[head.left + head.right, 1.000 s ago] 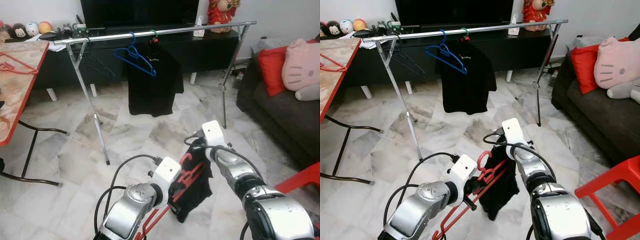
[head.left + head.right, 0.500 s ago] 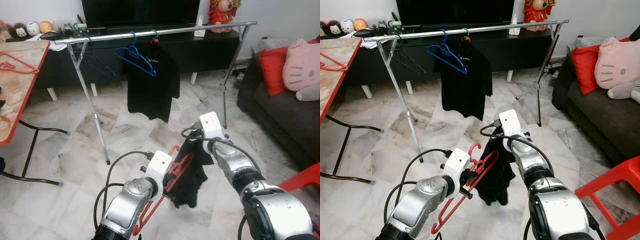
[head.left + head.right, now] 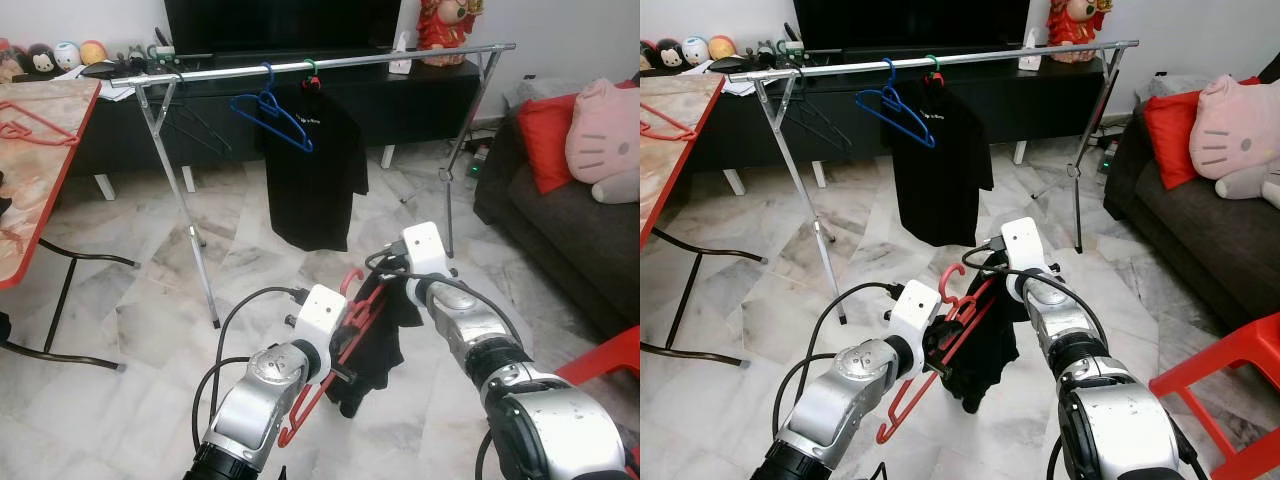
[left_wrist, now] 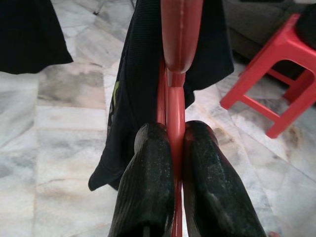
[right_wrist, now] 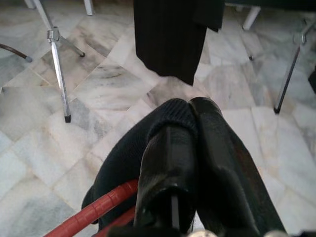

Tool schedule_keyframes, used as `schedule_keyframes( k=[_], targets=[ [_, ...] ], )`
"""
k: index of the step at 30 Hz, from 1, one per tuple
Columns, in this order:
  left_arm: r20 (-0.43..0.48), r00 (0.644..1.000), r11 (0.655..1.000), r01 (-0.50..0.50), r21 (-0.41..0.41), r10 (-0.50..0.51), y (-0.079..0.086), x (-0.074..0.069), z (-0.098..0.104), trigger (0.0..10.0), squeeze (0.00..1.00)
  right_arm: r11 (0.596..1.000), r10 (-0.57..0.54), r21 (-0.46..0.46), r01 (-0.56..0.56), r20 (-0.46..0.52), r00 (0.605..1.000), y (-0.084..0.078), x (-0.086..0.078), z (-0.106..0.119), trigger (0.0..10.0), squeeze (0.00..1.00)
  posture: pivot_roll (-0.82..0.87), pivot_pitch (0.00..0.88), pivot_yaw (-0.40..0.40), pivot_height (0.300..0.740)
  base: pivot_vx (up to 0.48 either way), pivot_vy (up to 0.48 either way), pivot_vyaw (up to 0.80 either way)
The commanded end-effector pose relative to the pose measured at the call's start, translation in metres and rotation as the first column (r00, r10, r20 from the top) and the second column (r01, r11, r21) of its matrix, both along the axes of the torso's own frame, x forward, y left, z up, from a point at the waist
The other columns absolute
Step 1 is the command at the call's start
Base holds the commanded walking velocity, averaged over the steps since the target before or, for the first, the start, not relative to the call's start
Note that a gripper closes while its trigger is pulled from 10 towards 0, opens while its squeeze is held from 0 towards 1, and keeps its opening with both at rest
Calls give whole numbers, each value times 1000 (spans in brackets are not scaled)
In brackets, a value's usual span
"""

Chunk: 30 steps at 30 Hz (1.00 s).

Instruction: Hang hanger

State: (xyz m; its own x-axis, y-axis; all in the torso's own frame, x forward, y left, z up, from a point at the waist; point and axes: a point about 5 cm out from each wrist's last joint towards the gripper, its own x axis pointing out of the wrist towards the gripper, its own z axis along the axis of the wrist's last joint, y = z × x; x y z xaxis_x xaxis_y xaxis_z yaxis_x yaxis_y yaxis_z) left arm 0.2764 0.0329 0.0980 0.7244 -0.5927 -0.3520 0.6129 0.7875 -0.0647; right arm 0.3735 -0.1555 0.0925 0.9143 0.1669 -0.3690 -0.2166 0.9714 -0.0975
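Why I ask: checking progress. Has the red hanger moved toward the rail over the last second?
Yes. The red hanger has risen, closer to the rail.

A silver clothes rail (image 3: 330, 62) spans the room at 12 o'clock, its legs standing on the pale marble floor (image 3: 130, 330). From it hang a blue hanger (image 3: 270, 110), a black shirt (image 3: 312, 170) on a green hook, and what seems a thin dark wire hanger (image 3: 195, 128) at 11 o'clock. A red-edged table (image 3: 35, 170) at 9 o'clock carries a red hanger (image 3: 30, 133).
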Motion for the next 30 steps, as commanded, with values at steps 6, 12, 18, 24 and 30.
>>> schedule_keyframes(
  k=[6, 12, 18, 24, 30],
  targets=[
    [-24, 997, 997, 76, -9, -77, -10, -10, -6, 10000, 0, 986, -93, 143, 83, 62, 994, -5, 5, 13, 10000, 0, 83, 0, -76, 716, 0, 0, 0],
    [-39, 996, 997, 74, -2, -74, -11, -11, -9, 10000, 0, 935, -130, 343, 83, 115, 985, 5, 5, 19, 10000, 0, 81, 0, -73, 716, 0, 0, 0],
    [-32, 997, 997, 71, -18, -72, -10, -10, -8, 10000, 0, 916, -121, 390, 91, 53, 991, 10, -9, -2, 10000, 0, 78, 0, -70, 716, 0, 0, 0],
    [6, 999, 998, 42, -43, -42, -11, -6, -2, 10000, 0, 900, -130, 425, 102, 37, 991, 10, -15, -8, 10000, 0, 71, 0, -68, 716, 0, 0, 0],
    [-12, 998, 994, 61, -89, -62, -13, -6, 0, 10000, 0, 876, -44, 481, -25, 130, 990, 17, -20, 1, 10000, 0, 64, 0, -65, 716, 0, 0, 0]
  ],
)
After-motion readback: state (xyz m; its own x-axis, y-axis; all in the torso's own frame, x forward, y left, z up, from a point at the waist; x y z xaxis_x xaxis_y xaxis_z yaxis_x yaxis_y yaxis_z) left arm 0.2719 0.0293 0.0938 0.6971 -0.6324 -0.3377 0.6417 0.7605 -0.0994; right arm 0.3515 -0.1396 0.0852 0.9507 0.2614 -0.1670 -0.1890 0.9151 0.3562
